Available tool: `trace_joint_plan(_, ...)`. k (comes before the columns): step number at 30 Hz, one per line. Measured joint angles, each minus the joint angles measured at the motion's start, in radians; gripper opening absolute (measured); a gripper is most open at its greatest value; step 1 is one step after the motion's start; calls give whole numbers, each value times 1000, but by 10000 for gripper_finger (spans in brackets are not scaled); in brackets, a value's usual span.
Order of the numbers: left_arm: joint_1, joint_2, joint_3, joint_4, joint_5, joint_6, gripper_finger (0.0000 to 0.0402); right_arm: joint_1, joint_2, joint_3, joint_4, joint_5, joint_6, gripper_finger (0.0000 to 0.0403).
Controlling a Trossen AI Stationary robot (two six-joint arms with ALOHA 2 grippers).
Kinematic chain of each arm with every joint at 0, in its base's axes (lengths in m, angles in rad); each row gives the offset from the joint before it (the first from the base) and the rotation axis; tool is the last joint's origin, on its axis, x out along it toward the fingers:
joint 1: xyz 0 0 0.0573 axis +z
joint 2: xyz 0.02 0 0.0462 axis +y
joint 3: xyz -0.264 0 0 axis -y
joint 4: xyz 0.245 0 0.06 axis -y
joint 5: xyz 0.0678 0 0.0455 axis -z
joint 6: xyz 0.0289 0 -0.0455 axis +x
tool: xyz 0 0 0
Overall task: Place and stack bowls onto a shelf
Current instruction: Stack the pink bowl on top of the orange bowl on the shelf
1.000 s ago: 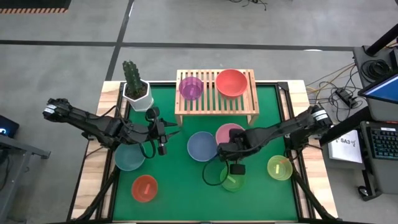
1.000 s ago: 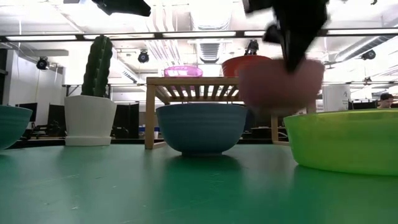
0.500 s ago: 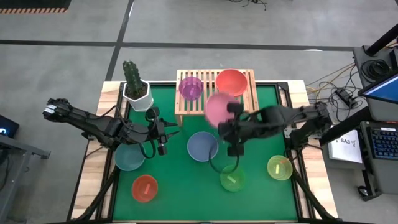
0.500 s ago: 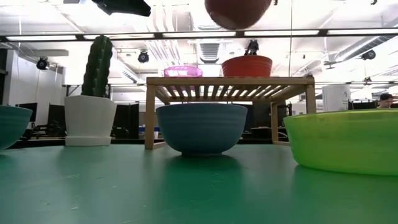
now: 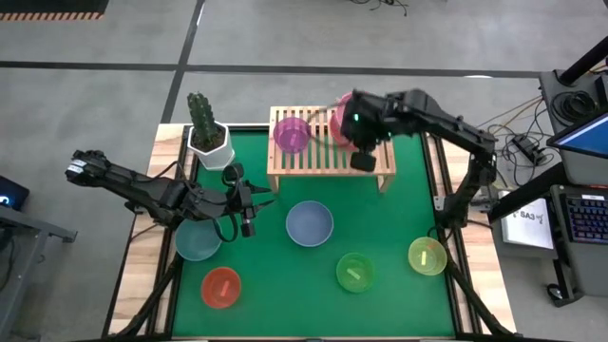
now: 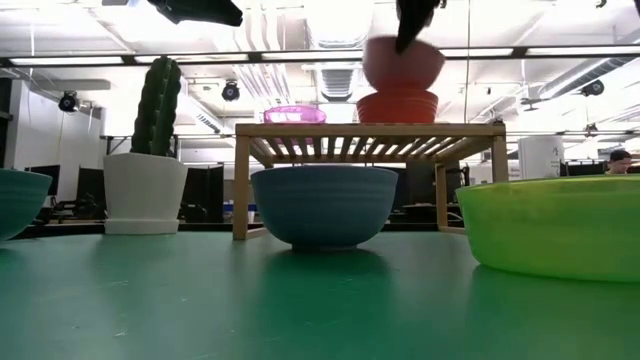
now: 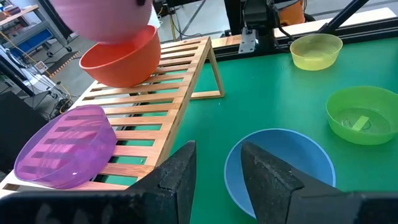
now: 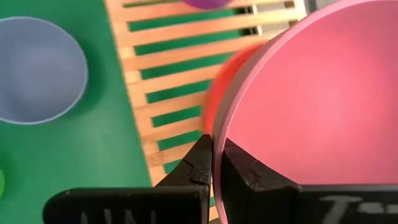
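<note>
My right gripper point(image 5: 359, 141) is over the light-wood shelf point(image 5: 285, 163), shut on a pink bowl point(image 6: 403, 62). That bowl hangs right over a red bowl point(image 6: 397, 106) standing on the slats. A purple bowl point(image 5: 292, 134) stands on the shelf's left part. My left gripper point(image 5: 249, 211) waits open above the mat, between a teal bowl point(image 5: 198, 239) and a blue bowl point(image 5: 310, 223). The left wrist view shows the pink bowl point(image 7: 102, 18) low over the red bowl point(image 7: 121, 59). My right gripper pinches the pink bowl's rim point(image 8: 214, 146) between its two fingers, one finger point(image 8: 242, 168) inside the bowl and the other finger point(image 8: 196, 162) outside. The bowl is clear of the table, mouth up, just above the red bowl; whether the two bowls touch, I cannot tell.
On the green mat stand a green bowl point(image 5: 354, 273), a yellow-green bowl point(image 5: 427, 256) and a red-orange bowl point(image 5: 220, 287). A white pot with a cactus point(image 5: 207, 128) stands at the far left corner beside the shelf. Bare slats lie between the purple and red bowls.
My right gripper has lifted the pink bowl from the mat beside the blue bowl, carried it up and toward the table's far edge, and brought it down over the red bowl on the shelf. It has kept its hold throughout.
</note>
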Motion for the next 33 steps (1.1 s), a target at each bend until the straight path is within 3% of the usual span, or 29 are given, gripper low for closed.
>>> trace_joint_plan(4, 0, 0, 0, 0, 0, 1, 110, -56, 3, -1, 1, -61, -42, 9)
trace_joint_plan(12, 0, 0, 0, 0, 0, 1, 110, -58, 8, -1, 4, -95, -68, 9)
trace_joint_plan(21, 0, 0, 0, -1, 1, 1, 110, -56, 44, -1, 20, -76, -54, 14)
trace_joint_plan(33, 0, 0, 0, -1, 1, 1, 110, -56, 53, -1, 23, -53, -45, 126)
